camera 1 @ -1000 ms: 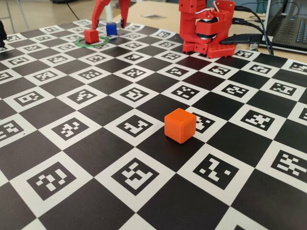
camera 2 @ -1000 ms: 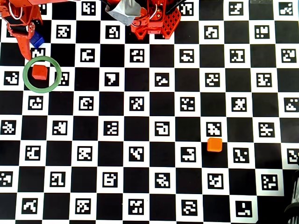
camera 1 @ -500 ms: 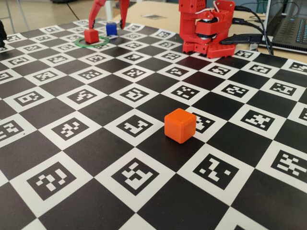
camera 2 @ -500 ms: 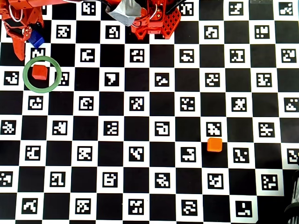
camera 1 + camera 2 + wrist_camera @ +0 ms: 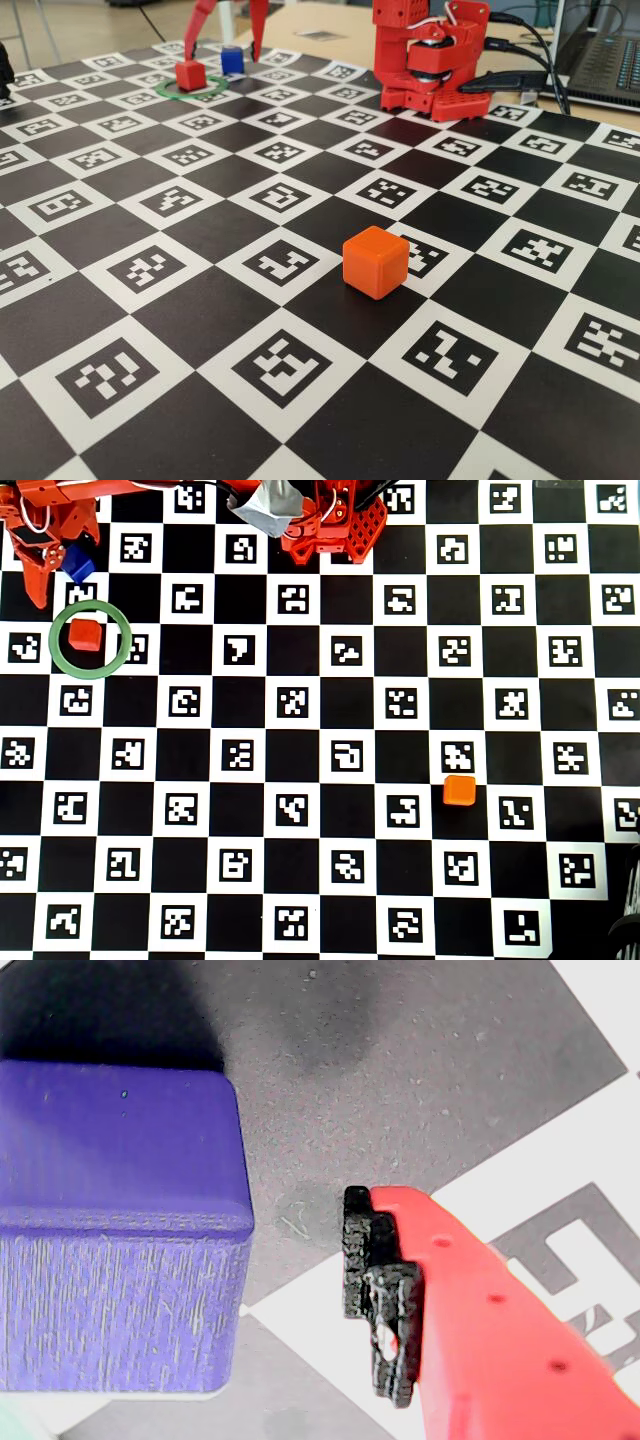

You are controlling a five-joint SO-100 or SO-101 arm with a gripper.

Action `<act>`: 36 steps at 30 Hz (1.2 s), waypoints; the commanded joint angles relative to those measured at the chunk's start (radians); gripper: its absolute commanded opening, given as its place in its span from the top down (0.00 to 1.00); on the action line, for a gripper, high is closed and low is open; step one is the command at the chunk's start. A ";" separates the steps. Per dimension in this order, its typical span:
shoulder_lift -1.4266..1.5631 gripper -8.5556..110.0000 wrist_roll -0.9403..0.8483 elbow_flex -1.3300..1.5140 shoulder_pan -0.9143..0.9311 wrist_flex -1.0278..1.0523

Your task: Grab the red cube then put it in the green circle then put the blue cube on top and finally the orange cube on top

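The red cube [image 5: 190, 74] sits inside the green circle [image 5: 213, 93] at the far left of the mat; the overhead view shows the cube [image 5: 85, 634] left of the middle of the ring [image 5: 90, 676]. The blue cube [image 5: 232, 60] stands just behind the ring, on the mat. My gripper [image 5: 222, 56] is open and straddles the blue cube [image 5: 77, 560]. In the wrist view the blue cube [image 5: 120, 1230] fills the left side. One black-padded finger [image 5: 380, 1290] stands to its right with a gap between; the other finger is out of view. The orange cube [image 5: 375, 262] sits alone in the foreground [image 5: 459, 790].
The arm's red base [image 5: 430, 60] stands at the back of the checkered marker mat [image 5: 330, 520]. A laptop [image 5: 605, 50] and cables lie behind it at the right. A sliver of the green ring [image 5: 8, 1425] shows at the wrist view's bottom left.
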 commanded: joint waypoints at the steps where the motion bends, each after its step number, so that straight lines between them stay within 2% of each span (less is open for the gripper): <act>1: 0.072 0.50 0.031 -0.067 -0.003 0.008; 36: 0.066 0.52 0.101 -0.054 -0.026 -0.035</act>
